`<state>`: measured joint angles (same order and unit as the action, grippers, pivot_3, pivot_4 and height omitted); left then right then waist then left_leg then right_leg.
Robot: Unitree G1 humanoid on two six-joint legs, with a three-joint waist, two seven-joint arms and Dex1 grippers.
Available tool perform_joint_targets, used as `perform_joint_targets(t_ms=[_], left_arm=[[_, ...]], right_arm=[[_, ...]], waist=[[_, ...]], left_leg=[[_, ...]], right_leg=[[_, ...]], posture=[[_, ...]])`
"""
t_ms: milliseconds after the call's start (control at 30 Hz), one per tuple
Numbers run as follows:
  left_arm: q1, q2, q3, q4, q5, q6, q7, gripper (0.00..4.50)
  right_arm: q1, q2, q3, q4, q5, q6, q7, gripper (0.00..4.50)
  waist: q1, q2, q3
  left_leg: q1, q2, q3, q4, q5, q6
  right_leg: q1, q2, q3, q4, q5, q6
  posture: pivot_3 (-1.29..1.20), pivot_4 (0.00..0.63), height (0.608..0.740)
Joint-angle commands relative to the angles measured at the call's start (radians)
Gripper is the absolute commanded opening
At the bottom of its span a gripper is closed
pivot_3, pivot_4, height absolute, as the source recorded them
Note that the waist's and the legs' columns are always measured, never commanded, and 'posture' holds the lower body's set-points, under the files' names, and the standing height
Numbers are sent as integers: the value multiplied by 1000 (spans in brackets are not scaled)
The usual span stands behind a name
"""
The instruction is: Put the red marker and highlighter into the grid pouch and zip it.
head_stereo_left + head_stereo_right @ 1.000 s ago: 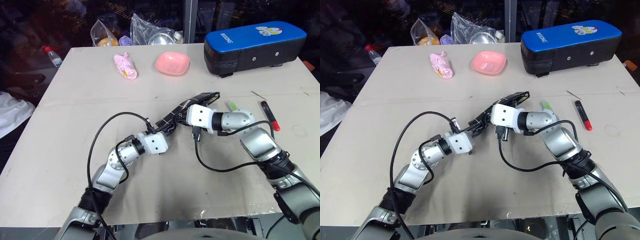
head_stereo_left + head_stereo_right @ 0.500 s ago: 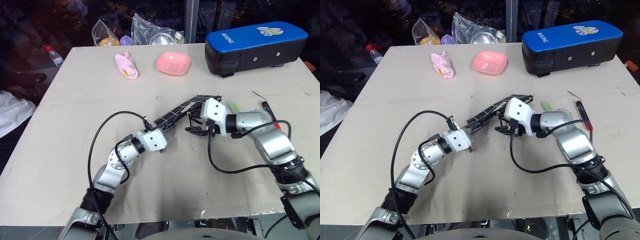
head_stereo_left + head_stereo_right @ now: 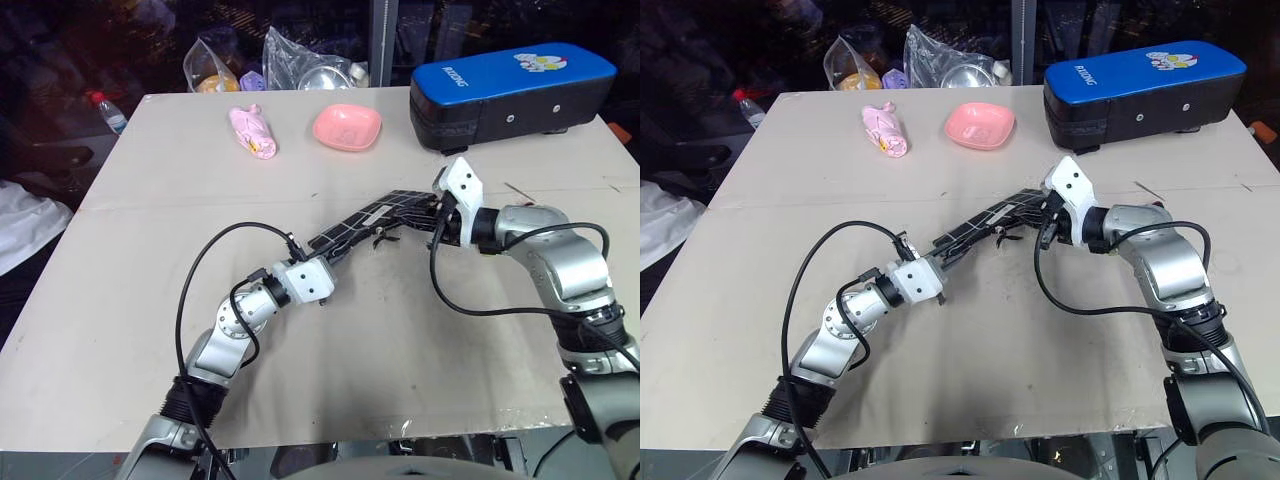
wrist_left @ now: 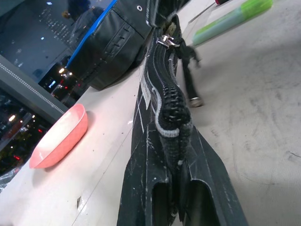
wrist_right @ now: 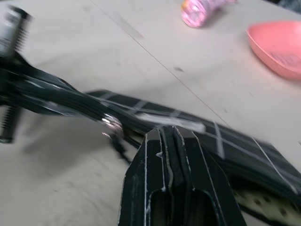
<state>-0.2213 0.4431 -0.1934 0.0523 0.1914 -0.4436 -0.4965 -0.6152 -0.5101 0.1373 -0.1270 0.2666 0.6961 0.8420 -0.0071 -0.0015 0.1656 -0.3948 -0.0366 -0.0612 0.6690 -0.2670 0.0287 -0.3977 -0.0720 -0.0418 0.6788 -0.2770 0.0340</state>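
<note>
The grid pouch [image 3: 375, 218] stretches raised over the table's middle, between my two grippers. My left gripper [image 3: 323, 252] is shut on its near end, where the zipper edge sits between the fingers [image 4: 155, 197]. My right gripper [image 3: 436, 211] is shut at the far end, its tips against the pouch's edge by the white label [image 5: 175, 121]. Whether fabric is pinched there I cannot tell. The zipper pull [image 4: 165, 40] hangs free with its cord down to the table. Beyond it lies the lime-green highlighter [image 4: 233, 18], with the red marker's tip [image 4: 222, 1] behind. My right arm covers both in the eye views.
A blue-topped black case [image 3: 510, 85] stands at the back right. A pink bowl [image 3: 346, 127] and a pink wrapped item [image 3: 252, 132] lie at the back, with plastic bags [image 3: 315, 62] past the table [image 3: 150, 260] edge. Cables loop off both wrists.
My right gripper opened, let go near the pouch's middle, moved right to the far end while rolling, and shut again. The left gripper kept still on the near end.
</note>
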Motion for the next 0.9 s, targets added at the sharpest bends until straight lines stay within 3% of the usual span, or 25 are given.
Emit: perform_joint_targets(t_ms=[33, 400, 767, 900], left_arm=[[-4, 0, 19, -16, -22, -16, 12, 0], [-4, 1, 28, -9, -26, -15, 16, 0], [-12, -5, 25, 0, -23, -15, 18, 0], [-20, -6, 23, 6, -23, -17, 17, 0]], right_arm=[[-10, -8, -3, -3, -9, -26, -8, 36], [-4, -20, -29, 47, -26, -52, -31, 36], [60, -83, -81, -38, 87, 17, 42, 36], [65, -65, -72, -11, 60, 2, -4, 36]], waist=[[0, 0, 0], [0, 0, 0], [1, 0, 0], [0, 0, 0]], left_leg=[[0, 0, 0, 0, 0, 0], [0, 0, 0, 0, 0, 0], [0, 0, 0, 0, -1, 2], [0, 0, 0, 0, -1, 2]], right_leg=[[0, 0, 0, 0, 0, 0], [0, 0, 0, 0, 0, 0], [0, 0, 0, 0, 0, 0], [0, 0, 0, 0, 0, 0]], posture=[[0, 150, 737], [0, 150, 737], [0, 150, 737], [0, 150, 737]])
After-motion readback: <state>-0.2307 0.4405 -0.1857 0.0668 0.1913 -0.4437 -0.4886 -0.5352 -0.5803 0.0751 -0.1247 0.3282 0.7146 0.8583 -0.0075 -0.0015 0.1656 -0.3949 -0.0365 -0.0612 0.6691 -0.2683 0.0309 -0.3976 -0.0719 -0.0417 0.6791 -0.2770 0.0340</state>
